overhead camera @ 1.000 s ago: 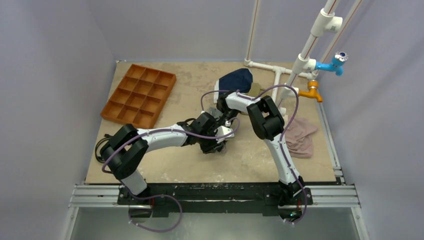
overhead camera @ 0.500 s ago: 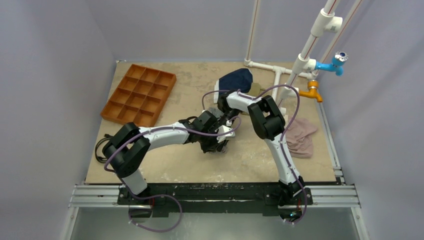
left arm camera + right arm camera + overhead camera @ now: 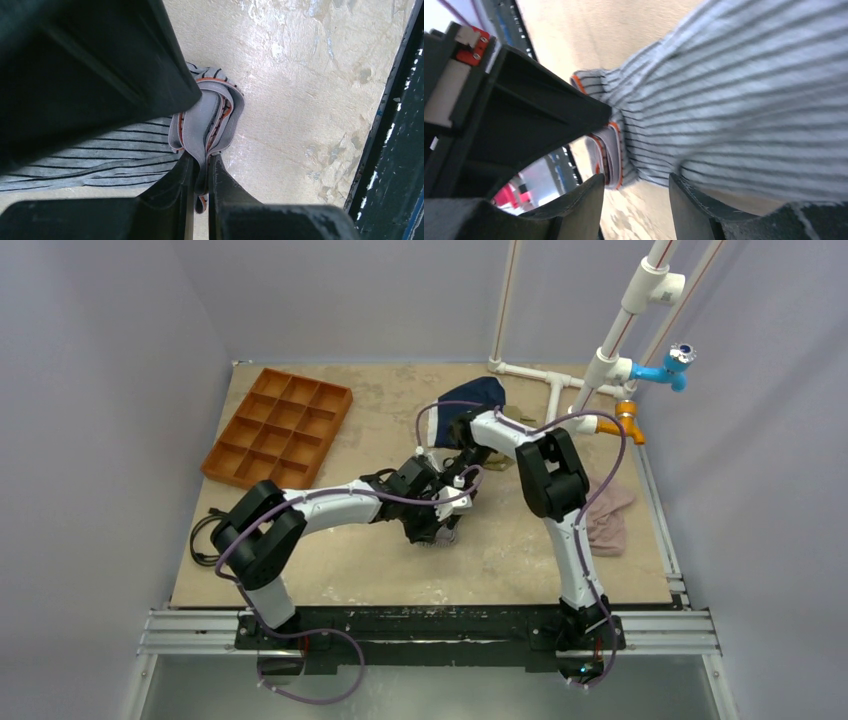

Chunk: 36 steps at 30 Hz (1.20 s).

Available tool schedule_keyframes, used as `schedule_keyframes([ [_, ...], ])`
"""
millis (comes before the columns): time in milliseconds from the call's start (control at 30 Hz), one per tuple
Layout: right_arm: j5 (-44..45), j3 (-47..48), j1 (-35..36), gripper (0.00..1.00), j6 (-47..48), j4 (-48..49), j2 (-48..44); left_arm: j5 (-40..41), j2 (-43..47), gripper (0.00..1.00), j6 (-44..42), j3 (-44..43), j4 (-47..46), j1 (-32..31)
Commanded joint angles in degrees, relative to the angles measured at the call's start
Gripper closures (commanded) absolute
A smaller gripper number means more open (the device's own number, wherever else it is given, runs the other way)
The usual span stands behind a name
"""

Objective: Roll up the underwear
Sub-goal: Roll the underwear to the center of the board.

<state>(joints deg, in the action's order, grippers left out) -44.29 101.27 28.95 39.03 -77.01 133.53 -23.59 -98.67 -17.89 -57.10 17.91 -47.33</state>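
The right arm has swung back toward the far side of the table, and its elbow now sits more to the right than a second ago. Its fingers have also spread. The underwear is soft cloth, light grey with thin dark stripes. Its band is plain grey with an orange edge, and it is folded over on itself in a few layers, like a small bunched loop. The striped part spreads out flat beside it. The underwear lies on the tan table near the middle, under the two grippers. The left gripper is squeezed tight on the folded band, with the cloth pinched between its two black fingers. The right gripper is just beside it, with its fingers apart. The striped cloth shows past the gap, and no cloth is pinched there. Farther off, a navy garment lies at the far side of the table. A dusty-pink cloth lies at the right edge, well apart from the underwear. An orange tray with many little boxes sits at the far left. White pipes with a blue tap and an orange tap stand at the far right.
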Motion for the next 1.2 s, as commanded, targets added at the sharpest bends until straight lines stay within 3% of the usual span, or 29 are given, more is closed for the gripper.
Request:
schedule_keyframes([
  [0,7.8,-2.5,-3.3,0.51,-2.2,8.4,-4.8,-2.9,-1.3,1.00,1.2,-0.4,3.5,0.7],
  [267,9.6,-10.3,-5.8,0.51,-4.0,13.0,-10.0,-3.8,-1.1,1.00,1.5,-0.4,3.4,1.5],
  [567,12.7,-25.2,-6.2,0.50,-8.4,26.1,-24.5,-10.6,-3.5,1.00,4.0,-3.6,6.4,6.3],
  [867,11.9,-36.3,-6.2,0.49,-7.9,32.6,-35.9,-21.1,-12.2,1.00,6.1,-11.4,14.3,10.1],
  [1167,10.0,-42.8,-6.2,0.48,-5.7,36.0,-42.8,-29.9,-25.3,1.00,4.2,-24.1,28.0,12.1],
])
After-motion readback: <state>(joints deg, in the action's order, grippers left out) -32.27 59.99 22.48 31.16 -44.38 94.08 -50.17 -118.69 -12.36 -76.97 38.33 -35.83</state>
